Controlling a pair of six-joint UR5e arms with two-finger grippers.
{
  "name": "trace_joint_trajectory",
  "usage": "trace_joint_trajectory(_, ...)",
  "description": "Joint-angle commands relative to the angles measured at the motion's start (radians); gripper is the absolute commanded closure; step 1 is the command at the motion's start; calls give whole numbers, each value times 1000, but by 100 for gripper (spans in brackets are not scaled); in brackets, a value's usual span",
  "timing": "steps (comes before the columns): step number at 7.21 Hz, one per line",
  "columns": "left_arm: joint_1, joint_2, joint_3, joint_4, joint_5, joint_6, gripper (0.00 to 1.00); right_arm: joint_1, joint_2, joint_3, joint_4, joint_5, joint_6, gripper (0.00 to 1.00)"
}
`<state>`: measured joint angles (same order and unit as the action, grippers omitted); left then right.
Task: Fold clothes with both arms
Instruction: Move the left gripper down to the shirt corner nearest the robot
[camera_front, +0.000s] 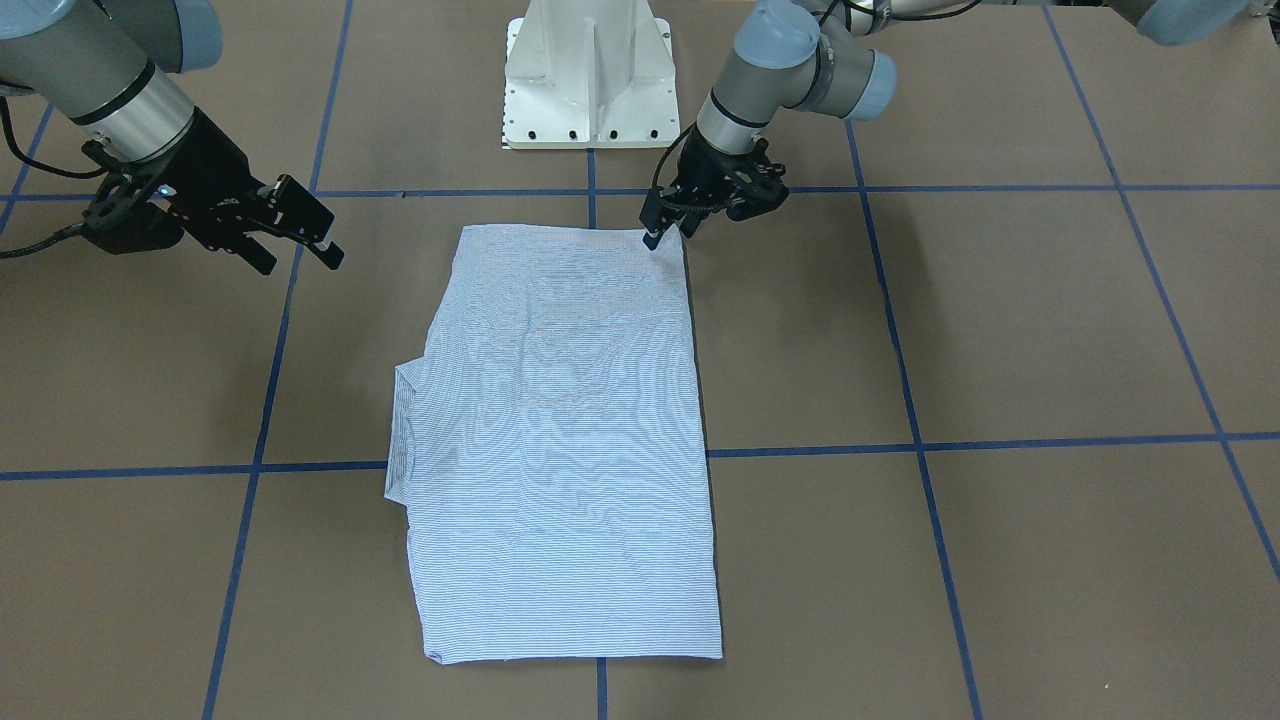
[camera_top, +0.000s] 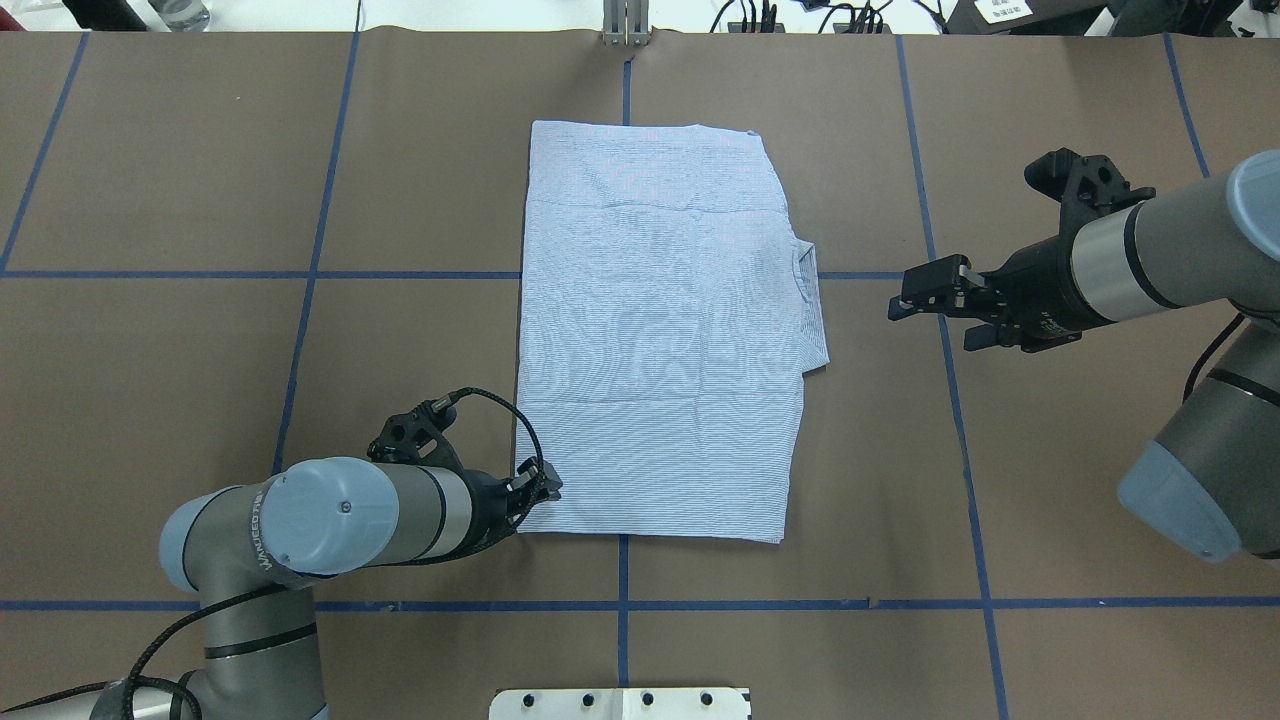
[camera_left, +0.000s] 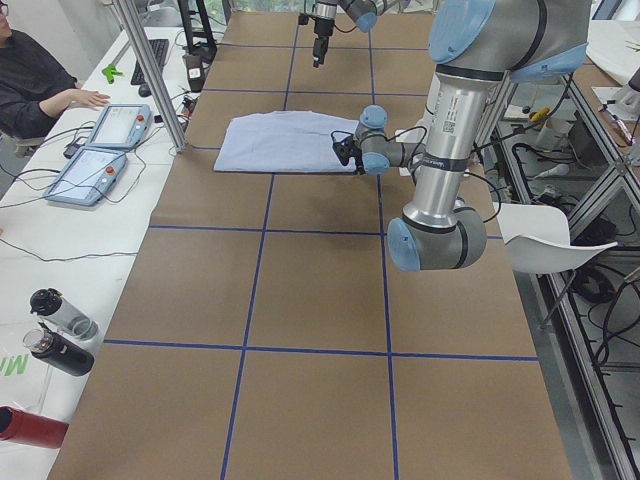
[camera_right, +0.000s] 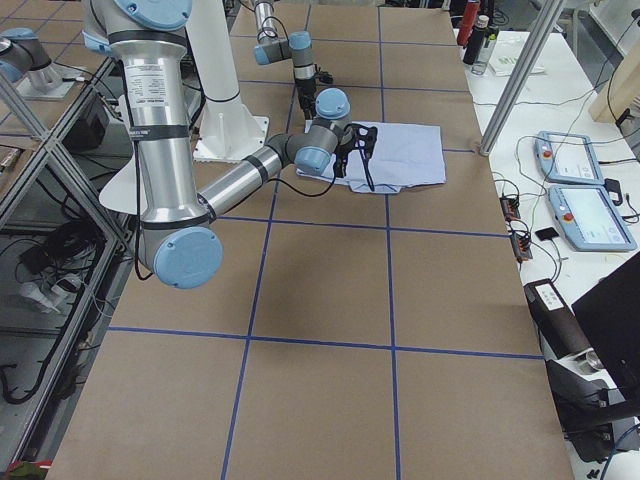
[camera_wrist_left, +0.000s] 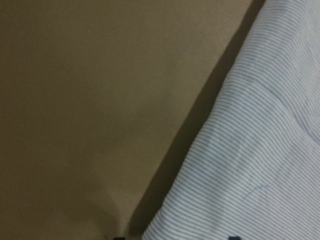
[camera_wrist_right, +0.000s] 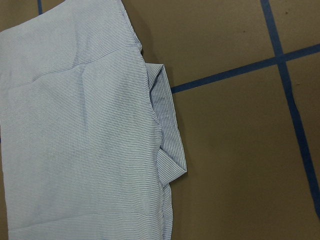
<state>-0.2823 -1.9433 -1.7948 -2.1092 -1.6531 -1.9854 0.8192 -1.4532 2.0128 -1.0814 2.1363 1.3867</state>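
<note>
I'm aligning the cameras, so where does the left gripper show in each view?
Front-facing: left gripper upper middle, at the shirt's top right corner.
Overhead: lower left of centre, at the shirt's bottom left corner.
Exterior left: upper middle, at the shirt's right end.
Exterior right: top, on the far arm.
Left wrist: only fingertips, bottom edge.
Right wrist: not in it.
Shared landmark: the shirt.

Even, diffuse light from above fills the fixed views. The brown surface (camera_front: 1050, 330) carries only a soft, faint shadow beside the left arm (camera_front: 790, 70). The stripes of the shirt (camera_front: 570, 440) break into wavy moiré in the front-facing and overhead views. The left wrist view is dim and soft-focused, with a dark shadow band along the cloth's edge. The right wrist view is bright and sharp.
</note>
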Motion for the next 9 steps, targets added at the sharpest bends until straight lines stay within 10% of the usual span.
trace_joint_trajectory(1, 8, -2, 0, 0, -1, -1, 30, 0, -1, 1, 0, 1, 0, 0)
trace_joint_trajectory(5, 18, -6, 2, 18, -4, -1, 33, 0, -1, -2, 0, 5, 0, 0)
trace_joint_trajectory(9, 18, -17, -1, 18, -4, -1, 77, 0, -1, 1, 0, 10, 0, 0)
